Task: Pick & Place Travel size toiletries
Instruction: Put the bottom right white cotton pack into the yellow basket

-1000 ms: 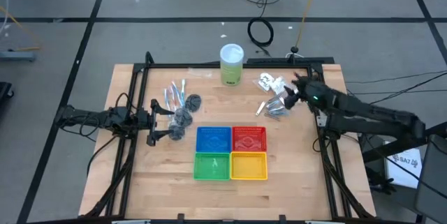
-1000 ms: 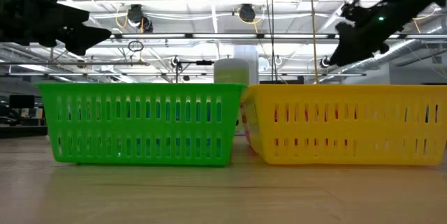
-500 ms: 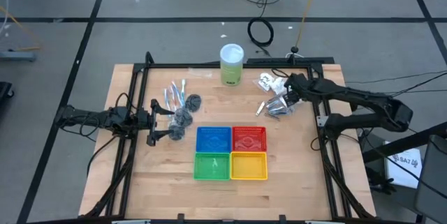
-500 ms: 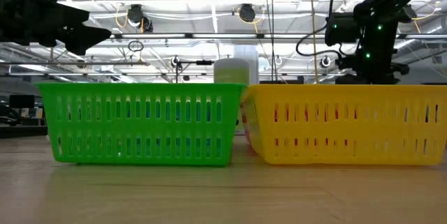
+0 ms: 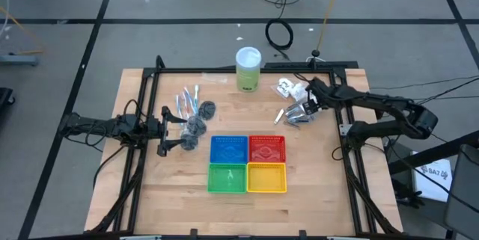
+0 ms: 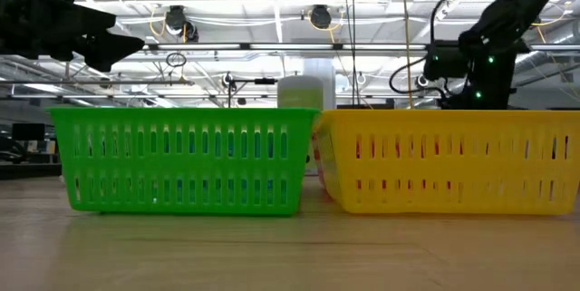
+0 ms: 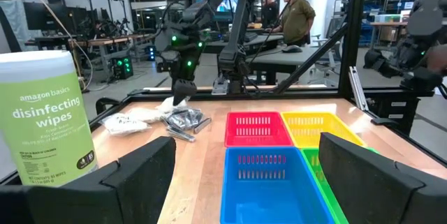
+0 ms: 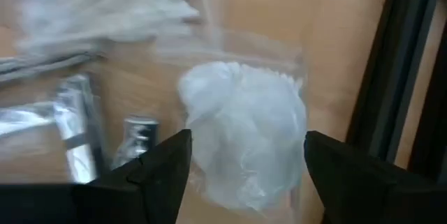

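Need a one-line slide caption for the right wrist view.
Right gripper, jaws open, poised over a clear-wrapped white sachet beside silver foil tubes.

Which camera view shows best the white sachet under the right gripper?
The right wrist view: the white sachet fills the space between the open right gripper fingers. The high view shows it only as a small white spot. The left wrist view shows it far off. The low view hides it behind the baskets.

right tool (image 5: 309, 105) lowered over sachets (image 5: 288, 88)

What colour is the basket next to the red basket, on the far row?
Blue; it sits left of the red basket, clearest in the high view.
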